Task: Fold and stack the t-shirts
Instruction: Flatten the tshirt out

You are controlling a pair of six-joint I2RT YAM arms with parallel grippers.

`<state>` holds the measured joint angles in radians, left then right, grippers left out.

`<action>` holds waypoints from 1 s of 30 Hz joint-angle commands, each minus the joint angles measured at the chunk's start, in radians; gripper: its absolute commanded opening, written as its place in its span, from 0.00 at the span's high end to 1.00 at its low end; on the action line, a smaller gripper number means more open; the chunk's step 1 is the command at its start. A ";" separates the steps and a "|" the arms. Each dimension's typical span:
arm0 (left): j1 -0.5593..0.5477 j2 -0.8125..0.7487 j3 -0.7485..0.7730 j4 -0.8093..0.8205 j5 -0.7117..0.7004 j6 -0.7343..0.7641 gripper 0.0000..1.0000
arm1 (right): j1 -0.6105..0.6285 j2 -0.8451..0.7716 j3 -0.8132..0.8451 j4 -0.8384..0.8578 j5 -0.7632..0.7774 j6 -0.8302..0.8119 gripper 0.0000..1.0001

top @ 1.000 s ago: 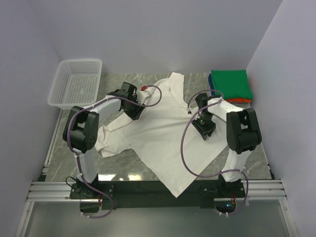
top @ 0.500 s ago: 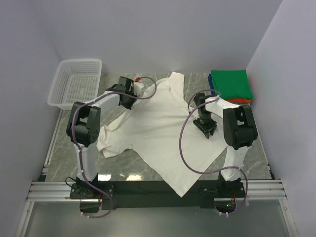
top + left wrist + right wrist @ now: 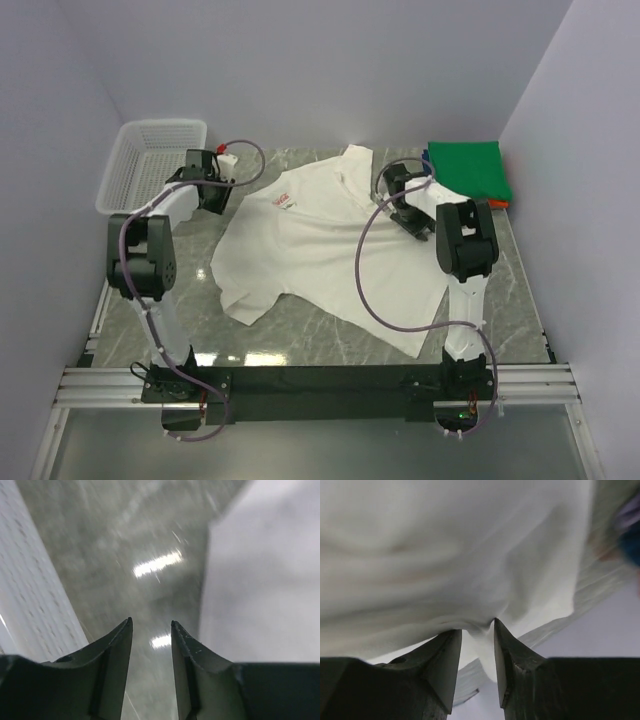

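Note:
The white t-shirt (image 3: pixel 330 255) lies spread on the marble table, its small red chest logo (image 3: pixel 285 202) facing up. In the right wrist view, my right gripper (image 3: pixel 477 627) is opening over the white cloth (image 3: pixel 450 545). In the top view it (image 3: pixel 408 215) sits at the shirt's far right side. My left gripper (image 3: pixel 210 195) is just off the shirt's left edge. Its jaws (image 3: pixel 150 622) stand apart with only bare table between them, and the white cloth (image 3: pixel 265 590) lies to their right. The folded green tee (image 3: pixel 465 170) tops a stack with blue (image 3: pixel 428 165) and orange (image 3: pixel 490 204) edges showing.
A white mesh basket (image 3: pixel 155 170) stands at the far left, right beside my left gripper, and shows in the left wrist view (image 3: pixel 30 595). The stack sits in the far right corner against the walls. The shirt's hem reaches towards the table's near edge.
Both grippers moved away from me, the left one far left towards the basket. The shirt was dragged up the table and spread flatter, with the logo now showing. The left gripper is off the cloth.

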<state>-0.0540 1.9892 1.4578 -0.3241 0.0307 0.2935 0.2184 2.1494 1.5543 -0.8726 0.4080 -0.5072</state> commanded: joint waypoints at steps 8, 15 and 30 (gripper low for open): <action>-0.018 -0.504 -0.327 -0.337 0.400 0.266 0.59 | -0.001 -0.166 -0.064 0.049 -0.141 -0.037 0.49; -0.173 -0.520 -0.464 -0.342 0.347 0.300 0.59 | -0.001 -0.296 -0.166 -0.098 -0.326 0.030 0.50; -0.346 -0.541 -0.646 -0.283 0.040 0.231 0.50 | -0.002 -0.212 -0.321 -0.049 -0.336 0.036 0.53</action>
<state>-0.3981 1.4761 0.8185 -0.6365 0.1642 0.5476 0.2180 1.9194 1.2461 -0.9531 0.0437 -0.4755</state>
